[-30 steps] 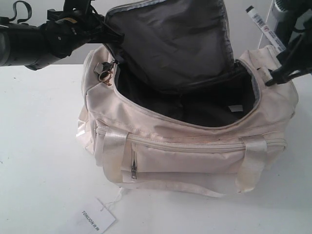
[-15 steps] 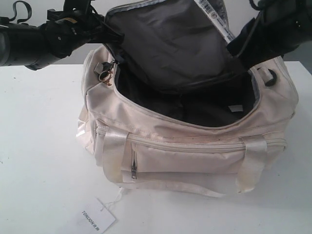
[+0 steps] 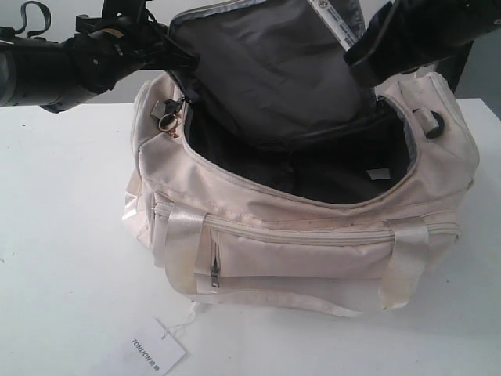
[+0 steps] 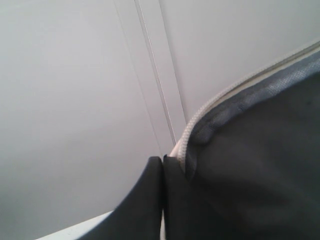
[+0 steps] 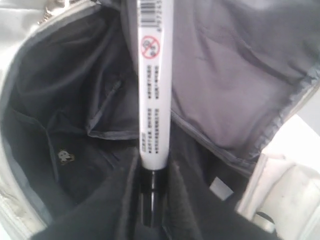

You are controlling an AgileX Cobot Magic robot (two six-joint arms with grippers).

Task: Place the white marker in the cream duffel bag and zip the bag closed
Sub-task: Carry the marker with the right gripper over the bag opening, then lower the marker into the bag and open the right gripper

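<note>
White bench [image 3: 63, 298] w/ big cream fabric duffel bag [image 3: 313, 254]: left gripper [image 3: 178, 48] pinches grey lid flap [image 3: 274, 70] up so mouth gapes, right gripper [image 5: 150, 192] grips thin white black-capped marker [image 5: 151, 100] abv opening, ready to drop in.

White tabletop [image 3: 55, 258]; plain pale wall [image 4: 65, 90], vertical seam [image 4: 152, 75].

You saw the cream duffel bag [image 3: 313, 262] sitting upright on its base, its curved top zipper undone and the grey-lined flap lifted at the rear, exposing a dark interior. The white marker [image 5: 150, 100], a slim barrel with a barcode, a red prohibition symbol and dark print, was held aloft by its black end over the bag's open mouth, not yet inside.
</note>
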